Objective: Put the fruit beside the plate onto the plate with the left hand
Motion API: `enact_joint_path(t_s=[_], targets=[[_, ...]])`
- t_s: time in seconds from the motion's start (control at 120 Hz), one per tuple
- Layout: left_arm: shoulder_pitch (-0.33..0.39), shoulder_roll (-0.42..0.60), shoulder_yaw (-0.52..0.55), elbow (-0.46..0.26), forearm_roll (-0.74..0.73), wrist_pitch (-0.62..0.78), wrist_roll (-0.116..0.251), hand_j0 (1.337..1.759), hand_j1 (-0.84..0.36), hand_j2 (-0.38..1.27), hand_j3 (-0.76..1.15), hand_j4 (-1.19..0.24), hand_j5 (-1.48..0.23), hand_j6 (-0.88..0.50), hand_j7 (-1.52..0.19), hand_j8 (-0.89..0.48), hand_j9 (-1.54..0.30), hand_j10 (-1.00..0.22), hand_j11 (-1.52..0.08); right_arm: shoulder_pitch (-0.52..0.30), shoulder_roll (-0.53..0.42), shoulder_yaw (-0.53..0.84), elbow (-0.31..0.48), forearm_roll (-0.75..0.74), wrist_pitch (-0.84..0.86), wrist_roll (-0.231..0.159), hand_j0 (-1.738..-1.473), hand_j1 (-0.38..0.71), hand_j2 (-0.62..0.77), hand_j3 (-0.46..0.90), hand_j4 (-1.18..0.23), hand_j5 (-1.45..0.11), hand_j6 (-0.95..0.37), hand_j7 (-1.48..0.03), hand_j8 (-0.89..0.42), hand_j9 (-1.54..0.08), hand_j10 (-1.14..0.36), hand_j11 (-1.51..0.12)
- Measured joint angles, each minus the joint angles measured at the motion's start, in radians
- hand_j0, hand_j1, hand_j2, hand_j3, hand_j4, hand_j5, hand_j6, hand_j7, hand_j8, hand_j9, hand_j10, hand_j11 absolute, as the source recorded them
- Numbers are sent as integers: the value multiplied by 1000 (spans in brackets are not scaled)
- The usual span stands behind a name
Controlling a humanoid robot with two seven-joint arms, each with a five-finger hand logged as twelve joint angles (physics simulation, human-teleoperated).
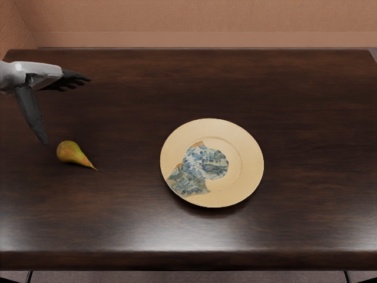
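Pear yellow-green with russet blush, lying on side on dark desk; stem end points right toward tan plate; pear left of plate, apart. Left hand beyond pear, fingers extended, empty; arm cut by left edge; dark part under wrist unclear.

A single head view slants down across the table.
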Motion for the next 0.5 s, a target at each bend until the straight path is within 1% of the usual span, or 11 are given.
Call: enact_joint_path(t_s=[0.175, 0.242, 0.275, 0.325, 0.358, 0.408, 0.5], targets=[[2, -4, 0, -1, 0, -2, -1, 1658, 322, 6, 0, -31, -32, -32, -32, -31, -32, -30, -31, 0, 0, 3, 0, 0, 0, -6, -1658, -349, 0, 0, 0, 0, -1, 0, 0, 0, 0, 0], [4, -22, 3, 0, 12, -1, -2, 1658, 322, 6, 0, -30, -32, -32, -32, -31, -32, -29, -31, 0, 0, 4, 0, 0, 0, -6, -1658, -349, 0, 0, 0, 0, -1, 0, 0, 0, 0, 0], [7, -37, 5, 0, 41, 3, 0, 1658, 322, 6, 0, -30, -32, -31, -32, -31, -32, -29, -31, 0, 0, 4, 0, 0, 0, -6, -1658, -349, 0, 0, 0, 0, 0, 0, 0, 0, 0, 0], [16, -80, 8, 1, 97, 14, 16, 1658, 322, 6, 0, -29, -32, -31, -32, -30, -31, -29, -31, 0, 0, 3, 0, 0, 0, -6, -1658, -349, 0, 0, 0, 0, 0, 0, 0, 0, 0, 0], [32, -109, 10, 1, 134, 25, 23, 1658, 322, 6, 0, -29, -32, -31, -32, -30, -31, -29, -31, 0, 0, 2, 0, -1, 0, -6, -1658, -349, 0, 0, 0, 0, -1, 0, 0, 0, 0, 0], [82, -161, 12, 2, 229, 51, 31, 1658, 322, 6, 0, -29, -32, -30, -32, -30, -31, -28, -31, 0, 0, 1, 0, -1, 0, -6, -1658, -349, 0, 0, 0, 0, -1, 0, 0, 0, 0, 0], [94, -170, 22, 2, 355, 93, 38, 1658, 322, 6, 0, -29, -32, -31, -32, -30, -31, -28, -31, 1, 0, 0, 0, -1, 0, -6, -1658, -349, 0, 0, 0, 0, -1, 0, 0, 0, 0, 0]])
